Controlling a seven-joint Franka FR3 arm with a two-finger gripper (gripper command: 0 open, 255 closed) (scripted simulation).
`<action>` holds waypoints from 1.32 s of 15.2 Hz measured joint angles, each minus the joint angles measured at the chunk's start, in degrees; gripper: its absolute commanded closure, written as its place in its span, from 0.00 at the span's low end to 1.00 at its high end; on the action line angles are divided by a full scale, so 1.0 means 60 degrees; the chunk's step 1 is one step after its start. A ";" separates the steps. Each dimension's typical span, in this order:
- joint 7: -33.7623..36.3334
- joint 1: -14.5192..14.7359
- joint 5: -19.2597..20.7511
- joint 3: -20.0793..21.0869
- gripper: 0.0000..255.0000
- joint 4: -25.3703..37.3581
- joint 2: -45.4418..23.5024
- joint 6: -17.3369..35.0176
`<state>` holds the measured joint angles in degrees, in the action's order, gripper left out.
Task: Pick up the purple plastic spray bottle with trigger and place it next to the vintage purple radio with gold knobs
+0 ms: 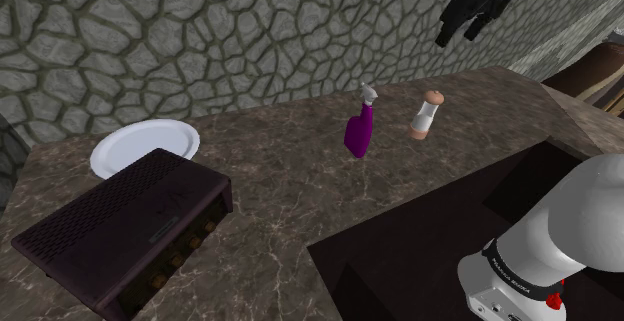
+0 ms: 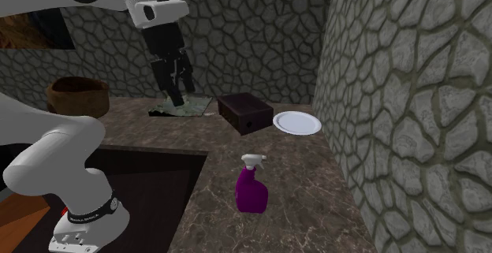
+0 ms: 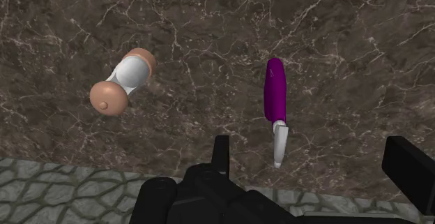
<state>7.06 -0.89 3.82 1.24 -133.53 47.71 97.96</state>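
The purple spray bottle [image 1: 360, 127] with a pale trigger head stands upright on the brown marble counter [image 1: 270, 189]. It appears again in the second exterior view [image 2: 251, 187] and under the hand in the wrist view [image 3: 275, 97]. The dark purple radio [image 1: 130, 224] sits at the shoulder view's lower left, its knobs dim on the front face; the second exterior view has the radio [image 2: 246, 113] further back. My gripper [image 1: 458, 31] hangs high above the counter, open and holding nothing [image 2: 175, 95]. The fingers [image 3: 222, 153] stand well apart, and the bottle lies between and beyond them.
A tan-and-white grinder [image 1: 426, 115] stands just to the bottle's right in the shoulder view [image 3: 122, 83]. A white plate [image 1: 145, 147] lies behind the radio [image 2: 297, 122]. A dark sunken recess [image 1: 430, 239] opens beside the stand. Stone walls [image 1: 250, 29] border the counter. A brown basket [image 2: 77, 95] sits far back.
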 measured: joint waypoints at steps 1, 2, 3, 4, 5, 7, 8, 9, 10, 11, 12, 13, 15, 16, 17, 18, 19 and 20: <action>0.0000 0.0000 0.0000 0.0000 0.00 0.0000 0.0000 0.0000; 0.0062 -0.0002 -0.0021 0.0027 0.00 -0.0070 -0.0113 0.0145; 0.0103 -0.0019 -0.0028 0.0021 0.00 -0.0150 -0.0281 0.0341; 0.0192 -0.0030 -0.0054 0.0048 0.00 -0.0223 -0.0543 0.0612; 0.0245 -0.0054 -0.0065 0.0044 0.00 -0.0205 -0.0835 0.0826; 0.0344 -0.0103 -0.0082 0.0019 0.00 -0.0362 -0.1317 0.1336; 0.0380 -0.0131 -0.0087 -0.0003 0.00 -0.0380 -0.1570 0.1543; 0.0454 -0.0146 -0.0105 0.0009 0.00 -0.0364 -0.1907 0.1799; 0.0537 -0.0155 -0.0130 0.0028 0.00 -0.0389 -0.2147 0.1998; 0.0618 -0.0169 -0.0147 0.0041 0.00 -0.0467 -0.2415 0.2276; 0.0715 -0.0177 -0.0169 0.0071 0.00 -0.0380 -0.2826 0.2539; 0.0779 -0.0191 -0.0184 0.0077 0.00 -0.0360 -0.3133 0.2757; 0.0939 -0.0213 -0.0218 0.0113 0.00 -0.0239 -0.3816 0.3188; 0.0963 -0.0244 -0.0221 0.0084 0.00 -0.0279 -0.4123 0.3467; 0.1021 -0.0259 -0.0234 0.0084 0.00 -0.0238 -0.4450 0.3692; 0.1088 -0.0262 -0.0246 0.0102 0.00 -0.0095 -0.4760 0.3812; 0.1139 -0.0255 -0.0254 0.0121 0.00 -0.0116 -0.4898 0.3947; 0.1114 -0.0274 -0.0249 0.0095 0.00 -0.0200 -0.4959 0.4083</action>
<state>13.74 -2.53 2.33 1.81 -134.73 17.95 122.46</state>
